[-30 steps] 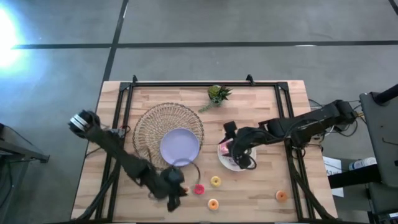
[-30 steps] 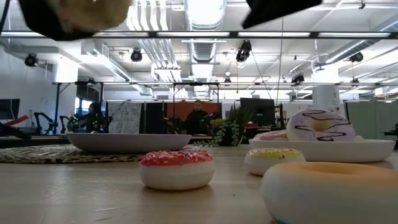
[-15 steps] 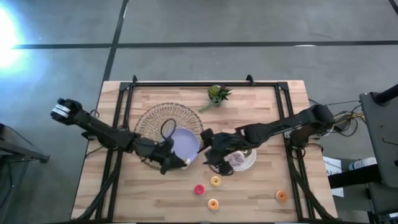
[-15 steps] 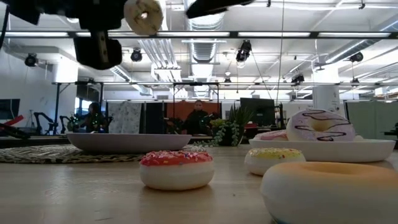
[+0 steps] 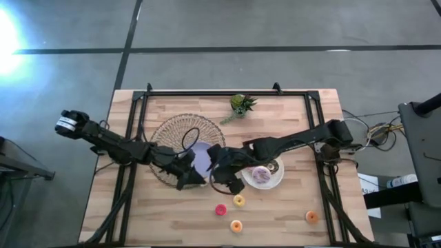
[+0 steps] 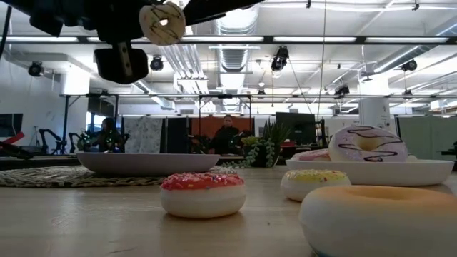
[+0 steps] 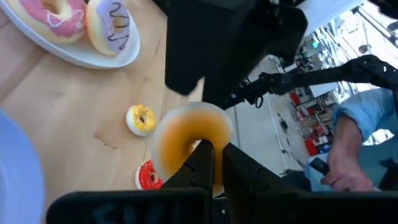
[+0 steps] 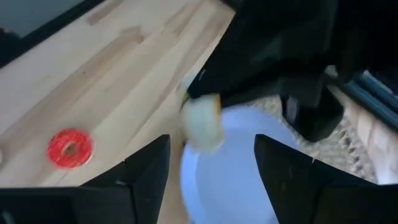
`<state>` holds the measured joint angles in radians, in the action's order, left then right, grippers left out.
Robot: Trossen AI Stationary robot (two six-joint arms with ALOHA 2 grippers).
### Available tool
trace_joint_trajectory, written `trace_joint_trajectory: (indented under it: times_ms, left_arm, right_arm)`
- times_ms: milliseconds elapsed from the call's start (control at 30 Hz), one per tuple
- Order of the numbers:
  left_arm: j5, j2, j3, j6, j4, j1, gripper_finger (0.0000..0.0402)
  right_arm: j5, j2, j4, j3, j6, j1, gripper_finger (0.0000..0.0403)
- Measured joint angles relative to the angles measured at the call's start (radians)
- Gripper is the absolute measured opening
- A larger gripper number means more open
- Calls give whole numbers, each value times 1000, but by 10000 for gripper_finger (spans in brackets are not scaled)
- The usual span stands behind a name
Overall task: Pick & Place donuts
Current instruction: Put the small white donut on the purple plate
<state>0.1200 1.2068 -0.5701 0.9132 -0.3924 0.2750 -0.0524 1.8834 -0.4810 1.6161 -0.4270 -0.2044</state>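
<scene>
My left gripper (image 5: pixel 193 178) is shut on a pale orange donut (image 7: pixel 186 138), held in the air at the near edge of the lavender plate (image 5: pixel 201 153). The donut also shows in the low view (image 6: pixel 163 21). My right gripper (image 5: pixel 219 172) is open and empty, its fingers wide apart (image 8: pixel 221 180), close beside the left gripper and facing it over the plate. The white plate (image 5: pixel 275 180) holds a pink donut (image 7: pixel 53 14) and a white chocolate-striped donut (image 7: pixel 112 31). A red donut (image 5: pixel 220 209), a yellow one (image 5: pixel 239 200) and two orange ones (image 5: pixel 236 225) (image 5: pixel 312 217) lie flat on the table. My left gripper pinches one side of the donut's ring (image 7: pixel 200 140) between its two fingers. The donut is lifted high, clear of the table and plate. It stands on edge, its hole facing the table's near side (image 6: pixel 164 20).
The lavender plate sits on a woven round mat (image 5: pixel 172 141). A small green plant (image 5: pixel 241 105) stands at the far middle. Black frame rails (image 5: pixel 138 131) (image 5: pixel 318 117) run along both sides of the table. A person's hand and blue sleeve (image 7: pixel 354 137) show beyond the table.
My left gripper has risen from near the table's front edge and gone toward the far edge with the donut, to the lavender plate's near rim. My right gripper has left the white plate and gone toward the table's left, close to the left gripper.
</scene>
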Motion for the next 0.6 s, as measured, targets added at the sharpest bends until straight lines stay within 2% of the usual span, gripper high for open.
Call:
trace_joint_trajectory:
  times_ms: [433,600]
  left_arm:
    - [4,-1,2,-51,-15,-61,0]
    - [34,-1,2,-51,-20,-73,0]
  right_arm:
    - [-5,6,15,4,48,13,198]
    - [-9,6,10,1,54,13,171]
